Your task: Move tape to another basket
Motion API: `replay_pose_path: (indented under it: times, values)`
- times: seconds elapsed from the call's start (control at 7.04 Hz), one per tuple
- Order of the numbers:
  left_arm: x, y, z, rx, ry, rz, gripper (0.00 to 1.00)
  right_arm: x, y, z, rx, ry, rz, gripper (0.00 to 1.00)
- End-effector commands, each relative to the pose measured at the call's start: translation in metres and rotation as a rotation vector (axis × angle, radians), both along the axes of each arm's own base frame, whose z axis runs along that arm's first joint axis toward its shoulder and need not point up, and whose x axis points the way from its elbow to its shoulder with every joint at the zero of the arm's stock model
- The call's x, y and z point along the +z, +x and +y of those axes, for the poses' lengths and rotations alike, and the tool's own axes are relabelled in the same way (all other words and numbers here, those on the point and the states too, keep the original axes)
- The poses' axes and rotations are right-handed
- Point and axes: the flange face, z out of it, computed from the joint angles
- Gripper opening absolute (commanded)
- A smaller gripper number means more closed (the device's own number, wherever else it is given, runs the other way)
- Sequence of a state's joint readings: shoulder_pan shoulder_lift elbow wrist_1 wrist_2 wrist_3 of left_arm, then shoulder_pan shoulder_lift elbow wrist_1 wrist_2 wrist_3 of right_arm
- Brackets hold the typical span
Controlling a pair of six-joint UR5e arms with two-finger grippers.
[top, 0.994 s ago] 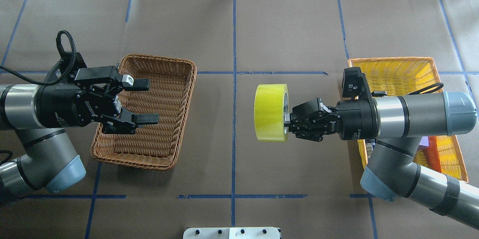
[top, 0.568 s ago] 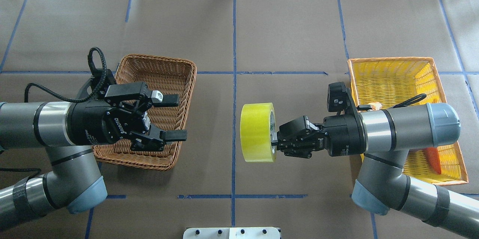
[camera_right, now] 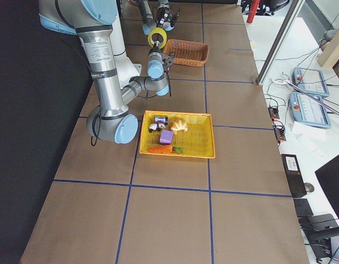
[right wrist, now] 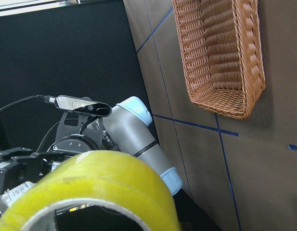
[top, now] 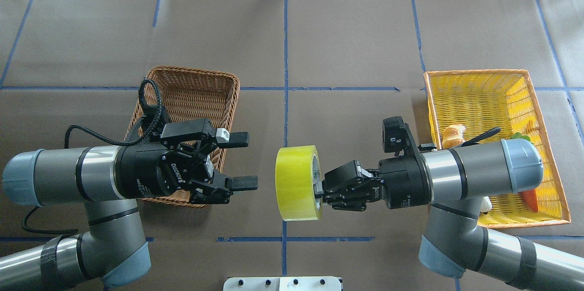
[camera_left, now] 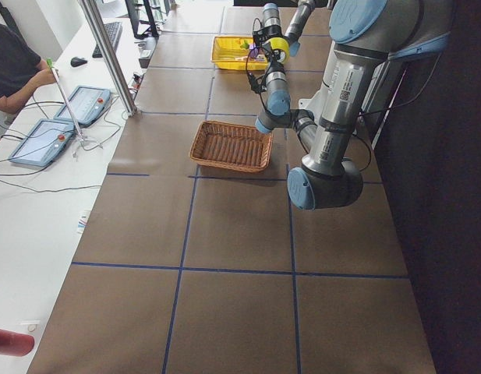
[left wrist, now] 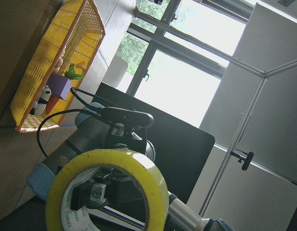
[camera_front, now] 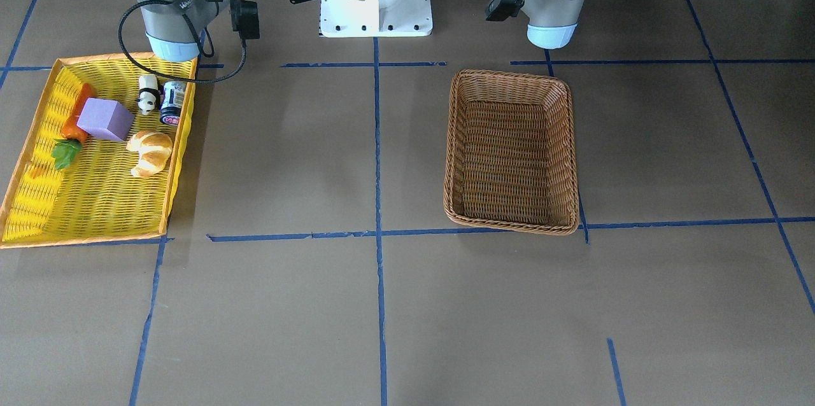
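Arms moved closer, so we hold the wide yellow-green tape roll (top: pixel 296 182) pinched in our right end effector (top: pixel 323 186) over the middle of the desk (top: pixel 346 31), near our wide-open left end effector (top: pixel 246 161), ready to swap.

Brown-papered table (top: pixel 356 31), bright windows (left wrist: pixel 177 77)

Yellow-green tape (top: pixel 297 183), brown woven basket (top: pixel 191 95), blk tools.

A robotics lab: a paper-covered table (top: pixel 356 31) gridded with blue lines (top: pixel 285 44), teach pendants (camera_left: pixel 39 142) on a side bench (camera_left: pixel 22 226).
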State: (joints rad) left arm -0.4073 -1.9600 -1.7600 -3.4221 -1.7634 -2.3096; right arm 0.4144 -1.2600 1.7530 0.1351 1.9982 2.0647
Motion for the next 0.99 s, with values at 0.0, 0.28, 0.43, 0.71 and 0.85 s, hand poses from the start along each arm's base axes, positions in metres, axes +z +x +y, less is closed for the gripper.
replay_pose_path:
  times: [0.0, 0.28, 0.43, 0.71, 0.85]
  values:
    - [-0.004, 0.004, 0.003, 0.007, -0.002, 0.007, 1.00, -0.001, -0.013, 0.012, -0.004, -0.026, -0.010, 0.02]
    - [-0.004, 0.010, 0.007, 0.006, -0.023, 0.013, 1.00, -0.004, -0.020, 0.018, -0.009, -0.033, -0.016, 0.02]
    - [-0.005, 0.012, 0.009, 0.009, -0.026, 0.017, 1.00, -0.013, -0.029, 0.028, -0.014, -0.043, -0.036, 0.02]
    - [-0.007, 0.016, 0.010, 0.013, -0.025, 0.019, 1.00, -0.019, -0.038, 0.034, -0.012, -0.056, -0.044, 0.02]
    - [-0.008, 0.017, 0.010, 0.013, -0.026, 0.017, 1.00, -0.018, -0.039, 0.034, -0.014, -0.057, -0.041, 0.02]
